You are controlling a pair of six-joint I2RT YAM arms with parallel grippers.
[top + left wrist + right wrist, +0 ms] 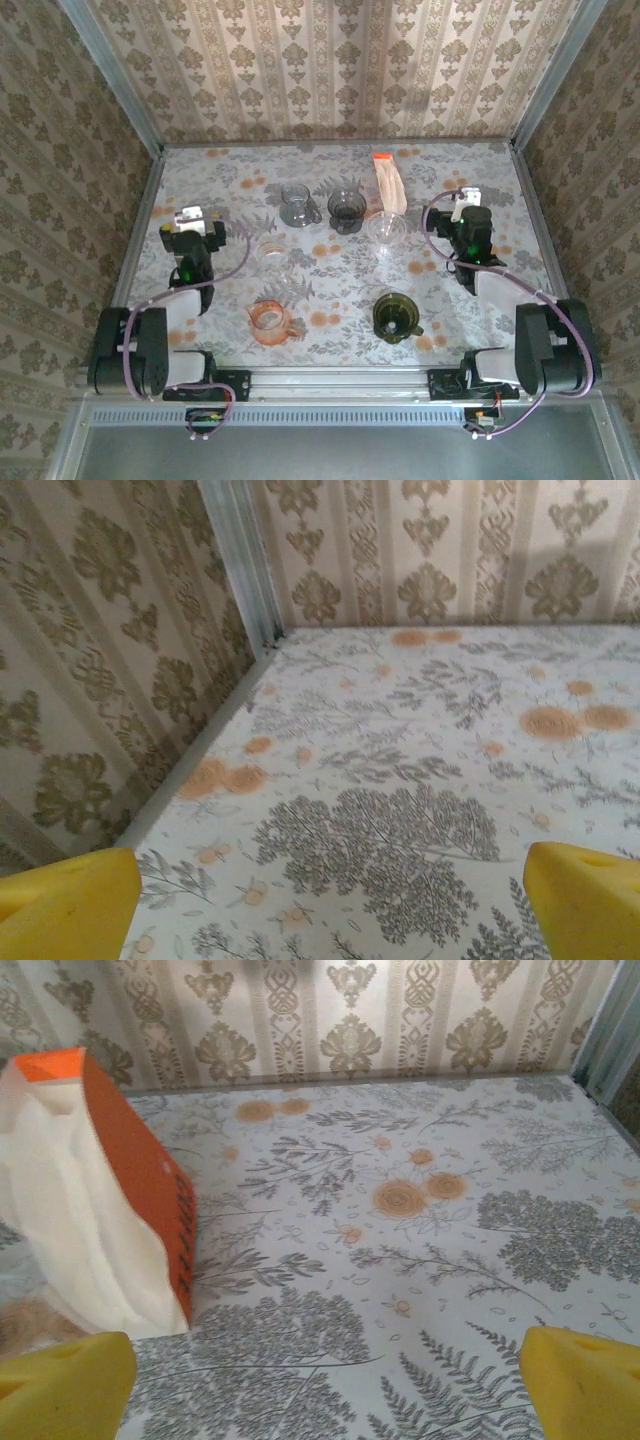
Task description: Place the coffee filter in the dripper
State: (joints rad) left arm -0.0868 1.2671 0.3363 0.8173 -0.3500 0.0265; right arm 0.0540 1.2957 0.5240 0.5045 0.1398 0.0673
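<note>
Both jaws wide apart, empty — print on orange filter pack (100, 1200) unreadable

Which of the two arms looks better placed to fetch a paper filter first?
Right. The open right gripper sits near the orange-topped pack of white paper filters; the open left gripper sits across the table, farther away.

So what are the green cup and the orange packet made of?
The green cup looks like tinted see-through plastic or glass, glossy. The orange packet seems thin translucent film, creased, with an orange printed side, over pale paper inside.
</note>
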